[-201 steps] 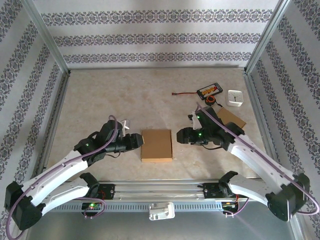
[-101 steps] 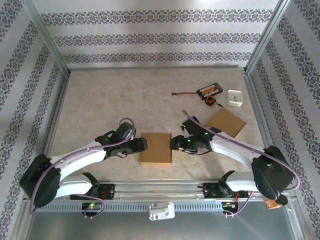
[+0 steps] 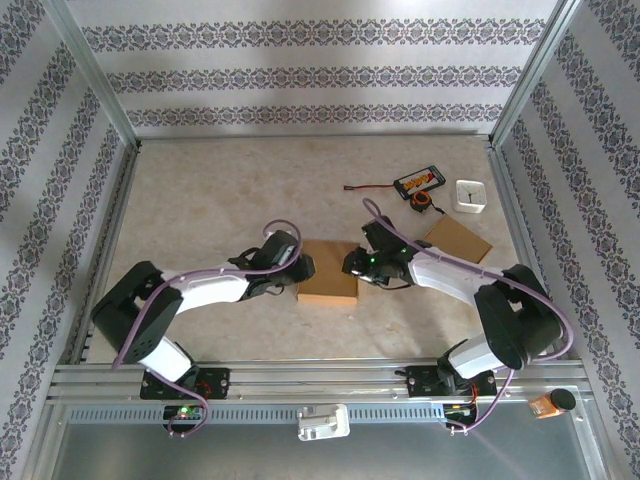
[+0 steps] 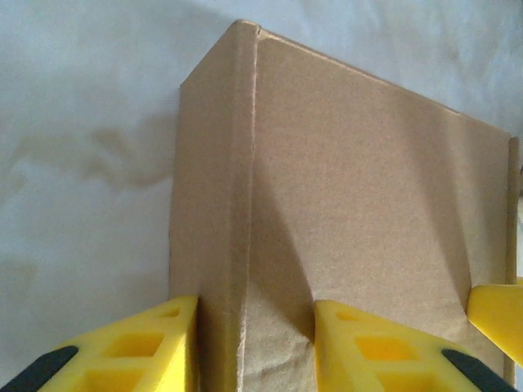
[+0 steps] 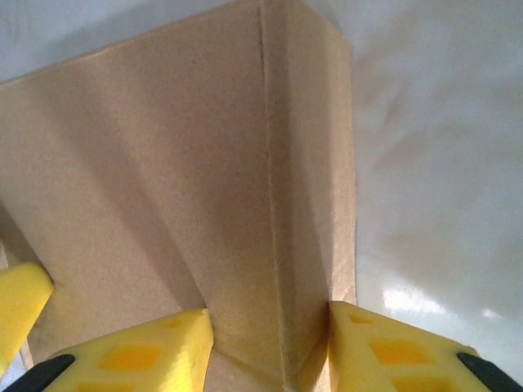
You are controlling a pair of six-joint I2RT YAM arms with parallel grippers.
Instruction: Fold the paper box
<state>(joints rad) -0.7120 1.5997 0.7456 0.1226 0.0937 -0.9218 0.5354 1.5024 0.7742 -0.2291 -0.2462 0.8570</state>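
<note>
Pinching both side walls of the brown cardboard paper box (image 3: 328, 285), near the centre of the beige table (image 3: 220, 200).
Left gripper (image 4: 255, 314) and right gripper (image 5: 270, 317) each clamp a raised wall fold. Far right: a flat brown cardboard sheet (image 3: 455, 243) just beside the right arm, a black battery pack (image 3: 420, 182) and a white square dish (image 3: 470, 194), contents indiscernible.

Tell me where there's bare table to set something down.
Free: far-left table between back wall and left arm; near strip between paper box and front rail. Crowded: centre, where left end effector and right end effector grip it; far right, around battery, white box, cardboard sheet.
</note>
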